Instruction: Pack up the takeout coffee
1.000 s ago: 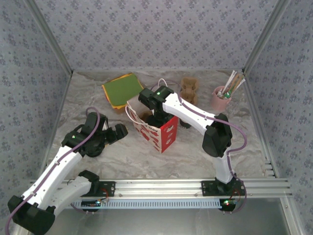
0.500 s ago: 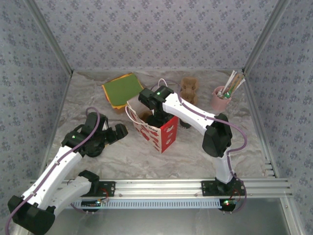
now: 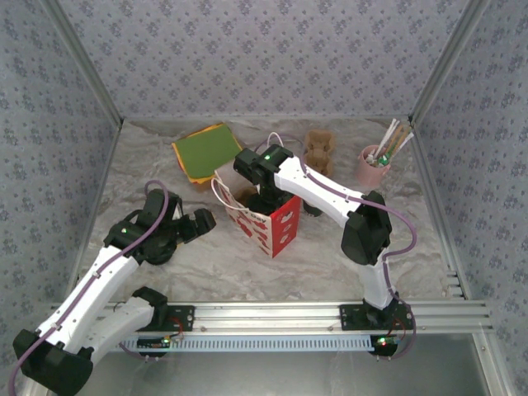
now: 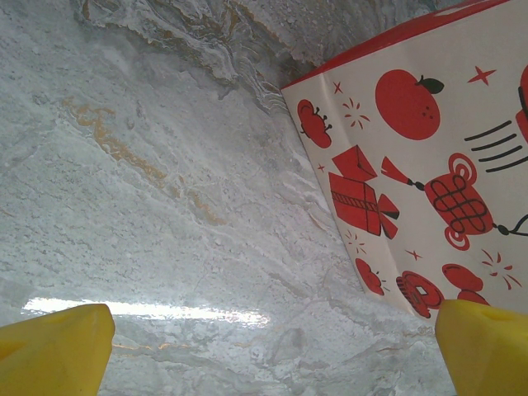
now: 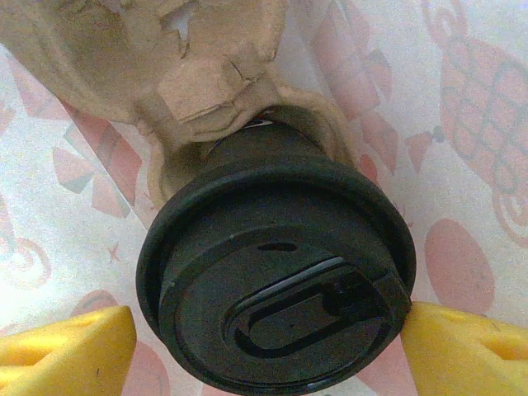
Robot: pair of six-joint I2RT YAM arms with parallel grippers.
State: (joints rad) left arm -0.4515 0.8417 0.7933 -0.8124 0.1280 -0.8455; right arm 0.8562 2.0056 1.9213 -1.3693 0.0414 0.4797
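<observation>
The coffee cup (image 5: 276, 289) sits inside the bag (image 3: 279, 227), in a cardboard holder (image 5: 165, 66). The right gripper (image 5: 264, 342) straddles its black lid, jaws spread. The left gripper (image 4: 272, 342) hangs wide open, just left of the bag.

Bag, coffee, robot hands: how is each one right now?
Paper bag, upright, top open.
Takeout coffee, lid on, standing in a cardboard carrier inside the bag.
Left hand, open, holding nothing, beside the bag.
Right hand, open around the lid, inside the bag.
Pink cup, upright, holding sticks and straws.
</observation>
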